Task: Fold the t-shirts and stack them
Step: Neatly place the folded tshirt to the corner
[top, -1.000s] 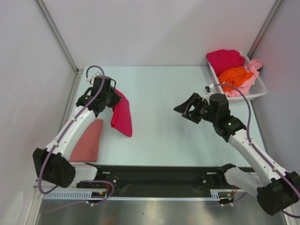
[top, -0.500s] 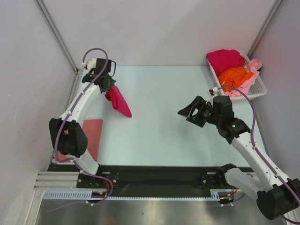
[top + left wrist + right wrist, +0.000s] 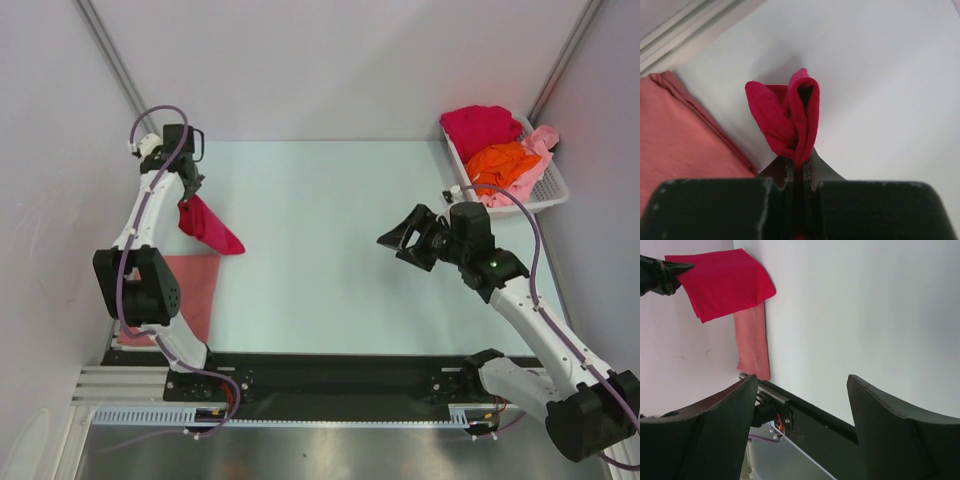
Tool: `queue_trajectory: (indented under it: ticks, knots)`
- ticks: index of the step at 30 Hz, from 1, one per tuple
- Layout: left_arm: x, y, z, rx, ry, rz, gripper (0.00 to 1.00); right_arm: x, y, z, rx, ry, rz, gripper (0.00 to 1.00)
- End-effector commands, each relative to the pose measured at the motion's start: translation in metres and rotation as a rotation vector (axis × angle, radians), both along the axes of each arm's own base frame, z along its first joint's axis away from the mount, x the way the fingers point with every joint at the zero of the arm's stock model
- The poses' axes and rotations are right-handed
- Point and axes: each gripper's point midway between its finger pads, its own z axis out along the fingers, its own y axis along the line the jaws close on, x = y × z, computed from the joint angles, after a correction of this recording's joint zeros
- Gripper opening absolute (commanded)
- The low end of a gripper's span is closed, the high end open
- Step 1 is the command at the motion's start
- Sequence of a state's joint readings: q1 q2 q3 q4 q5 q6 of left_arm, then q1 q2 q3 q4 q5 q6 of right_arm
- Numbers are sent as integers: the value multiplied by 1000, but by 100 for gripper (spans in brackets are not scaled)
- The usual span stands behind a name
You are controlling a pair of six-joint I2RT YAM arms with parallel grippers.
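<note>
Near the upper left of the overhead view, the folded crimson t-shirt (image 3: 210, 226) hangs over the bench (image 3: 330, 200), pinched by one edge in the left hand (image 3: 187, 197), which is clamped tight on the cloth. A second ago it hung closer to the middle of the frame. Since then we have swung it up and to the left, so it now dangles just past the upper end of the folded salmon pink t-shirt (image 3: 190, 290) lying flat at the left edge. We read this as lining up to lay it on top as the stack's second layer. Our right hand (image 3: 408, 240), spread wide and holding nothing, has barely shifted at centre right. Three more t-shirts (image 3: 503, 160) wait in the white basket (image 3: 553, 187) at upper right.
</note>
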State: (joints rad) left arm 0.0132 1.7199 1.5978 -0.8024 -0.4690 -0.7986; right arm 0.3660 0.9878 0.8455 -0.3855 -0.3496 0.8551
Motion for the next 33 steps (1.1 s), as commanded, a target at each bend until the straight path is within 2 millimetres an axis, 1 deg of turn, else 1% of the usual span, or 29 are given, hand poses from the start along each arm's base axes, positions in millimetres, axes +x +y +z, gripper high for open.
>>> queue_trajectory:
  ticks: [1, 2, 3, 6, 7, 10, 12, 15, 16, 21, 24, 25, 27, 28, 30, 33]
  knots:
    - [0, 28, 15, 43, -12, 34, 0, 6, 3, 11, 18, -39, 12, 78]
    - [-1, 34, 13, 43, -3, 38, 0, 6, 5, 11, 23, -39, 18, 78]
    - [-1, 36, 14, 52, 7, 19, 0, 6, 6, 10, 24, -35, 22, 78]
    - [-8, 49, 11, 63, 37, 41, 0, 8, 6, 10, 21, -34, 23, 78]
    - [-14, 55, 11, 62, 49, 56, 0, 9, 7, 8, 20, -30, 25, 78]
    - [-28, 66, 18, 95, 66, 98, 0, 9, 9, 8, 33, -27, 33, 78]
    - [-37, 71, 20, 103, 73, 113, 0, 10, 10, 7, 37, -22, 36, 78]
    - [-49, 80, 19, 117, 96, 131, 0, 10, 11, 6, 39, -19, 37, 78]
    - [-55, 86, 20, 134, 110, 150, 0, 9, 11, 6, 39, -19, 39, 78]
    - [-70, 101, 19, 157, 141, 165, 1, 8, 12, 2, 41, -7, 44, 78]
    - [-79, 107, 17, 155, 163, 174, 0, 7, 12, 1, 45, -1, 46, 78]
    - [-85, 108, 12, 146, 178, 176, 0, 7, 12, -1, 45, 2, 44, 78]
    - [-90, 108, 9, 136, 184, 178, 0, 6, 12, -1, 53, 3, 43, 78]
    - [-94, 108, 4, 133, 200, 177, 0, 6, 13, -2, 55, 6, 43, 78]
    - [-99, 111, 3, 138, 211, 172, 0, 6, 13, -3, 59, 14, 43, 78]
    - [-105, 109, 1, 119, 228, 154, 0, 6, 14, -3, 61, 12, 48, 78]
